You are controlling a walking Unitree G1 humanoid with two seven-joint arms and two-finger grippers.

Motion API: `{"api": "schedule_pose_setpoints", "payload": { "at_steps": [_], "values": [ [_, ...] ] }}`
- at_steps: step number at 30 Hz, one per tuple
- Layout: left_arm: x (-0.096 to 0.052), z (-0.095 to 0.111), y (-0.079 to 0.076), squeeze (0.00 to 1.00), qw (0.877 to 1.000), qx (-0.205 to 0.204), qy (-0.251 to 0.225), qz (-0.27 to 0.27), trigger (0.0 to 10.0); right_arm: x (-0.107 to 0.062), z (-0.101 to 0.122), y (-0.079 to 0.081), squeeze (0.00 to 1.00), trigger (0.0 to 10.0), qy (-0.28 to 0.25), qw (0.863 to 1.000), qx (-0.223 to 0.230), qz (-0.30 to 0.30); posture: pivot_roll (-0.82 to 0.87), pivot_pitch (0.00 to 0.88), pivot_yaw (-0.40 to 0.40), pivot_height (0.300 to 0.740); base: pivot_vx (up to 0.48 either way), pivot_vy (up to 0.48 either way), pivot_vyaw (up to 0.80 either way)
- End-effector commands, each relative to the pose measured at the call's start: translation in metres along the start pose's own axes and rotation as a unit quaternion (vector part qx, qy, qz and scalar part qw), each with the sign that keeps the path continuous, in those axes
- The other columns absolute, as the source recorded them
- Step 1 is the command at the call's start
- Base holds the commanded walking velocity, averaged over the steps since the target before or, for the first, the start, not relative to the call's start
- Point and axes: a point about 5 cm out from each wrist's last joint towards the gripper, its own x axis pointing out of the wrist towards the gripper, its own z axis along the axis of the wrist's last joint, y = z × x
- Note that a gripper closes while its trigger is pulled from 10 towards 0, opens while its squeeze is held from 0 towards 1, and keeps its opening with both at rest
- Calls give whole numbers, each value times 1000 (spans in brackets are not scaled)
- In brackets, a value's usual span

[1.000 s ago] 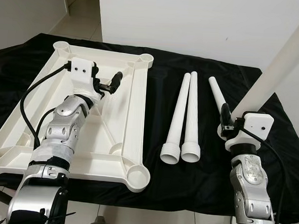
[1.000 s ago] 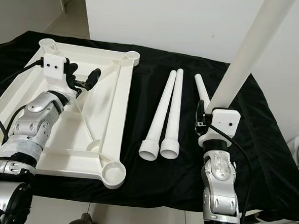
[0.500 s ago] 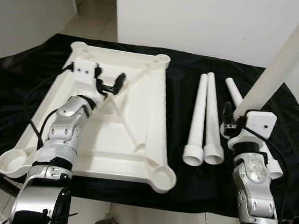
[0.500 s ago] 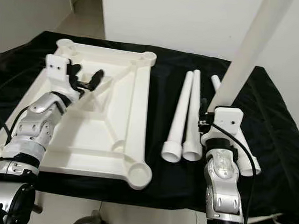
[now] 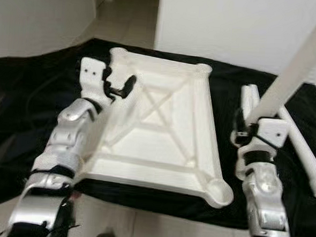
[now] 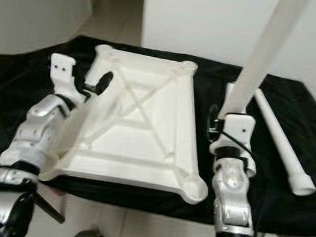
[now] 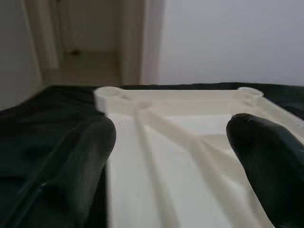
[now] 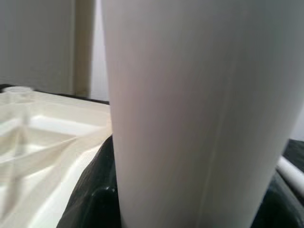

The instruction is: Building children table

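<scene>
Your left gripper point(image 5: 118, 86) is hanging wide open over the far left edge of the upturned tabletop point(image 5: 162, 135) on the black cloth point(image 6: 282, 196). Your right gripper point(image 5: 242, 123) is clamping a leg point(image 6: 264, 50) upright, just right of the tabletop's right edge.

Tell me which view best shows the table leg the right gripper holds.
The right eye view: the held leg rises from the right gripper, angled upward. The left eye view shows likewise; the right wrist view shows blank white surface.
</scene>
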Motion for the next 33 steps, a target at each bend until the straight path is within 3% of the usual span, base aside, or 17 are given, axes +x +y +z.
{"api": "schedule_pose_setpoints", "payload": {
  "at_steps": [1, 7, 14, 33],
  "values": [
    [5, -1, -15, 0, 999, 16, -2, -37, 10000, 0, 1, -9, 0, 10000, -4, 1000, -7, -16, 63, 0, -38, 740, 0, 0, 0],
    [3, 0, -22, 0, 996, 39, -10, -80, 10000, -1, 1, -12, 0, 10000, -7, 1000, -4, -28, 62, 11, -38, 740, 0, 0, 0],
    [5, 1, -24, 0, 996, 23, -12, -85, 10000, -1, -1, -13, 0, 10000, 4, 1000, -6, -29, 55, 16, -34, 740, 0, 0, 0],
    [6, 3, -20, 0, 998, 9, -24, -58, 10000, 3, -4, -15, 0, 10000, 13, 999, -11, -32, 59, 0, -40, 740, 0, 0, -777]
  ]
}}
